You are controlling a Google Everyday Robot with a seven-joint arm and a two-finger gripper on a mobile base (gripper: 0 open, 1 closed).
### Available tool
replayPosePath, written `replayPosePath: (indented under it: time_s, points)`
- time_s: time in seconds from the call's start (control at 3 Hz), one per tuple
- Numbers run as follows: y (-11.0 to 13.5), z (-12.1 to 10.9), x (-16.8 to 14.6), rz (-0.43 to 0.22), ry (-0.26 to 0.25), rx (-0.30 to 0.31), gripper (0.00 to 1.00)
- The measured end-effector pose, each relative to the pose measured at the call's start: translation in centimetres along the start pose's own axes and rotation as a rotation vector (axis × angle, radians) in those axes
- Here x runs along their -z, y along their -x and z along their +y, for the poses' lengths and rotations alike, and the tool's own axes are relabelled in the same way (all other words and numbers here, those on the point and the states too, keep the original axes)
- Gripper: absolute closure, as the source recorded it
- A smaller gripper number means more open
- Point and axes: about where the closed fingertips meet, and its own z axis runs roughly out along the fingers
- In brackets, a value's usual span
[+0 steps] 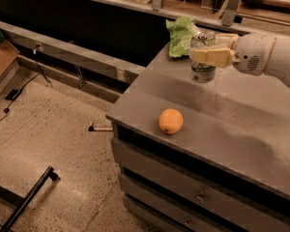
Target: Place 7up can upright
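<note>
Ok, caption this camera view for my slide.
Gripper grips the upright 7up can beside a green bag, orange nearby on the counter.

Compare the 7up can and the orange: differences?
The 7up can is silver-green, cylindrical and upright; the orange is round and orange all over. The gripper grips the can's upper half, near the green bag; the orange lies free near the front edge. The can is taller. Both are over the grey table.

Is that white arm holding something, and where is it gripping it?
Yes: the gripper clasps the upright 7up can around its upper body, just below the rim.
</note>
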Motion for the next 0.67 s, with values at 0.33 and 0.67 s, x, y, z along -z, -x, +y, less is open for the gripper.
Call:
replayPosePath:
  time_s: [0.33, 0.67]
  points:
    - [-0.9, -0.1, -0.6, -0.022, 0.000, -0.017, 1.00]
    - [-2.2, -0.2, -1.4, -0.040, 0.005, -0.045, 0.82]
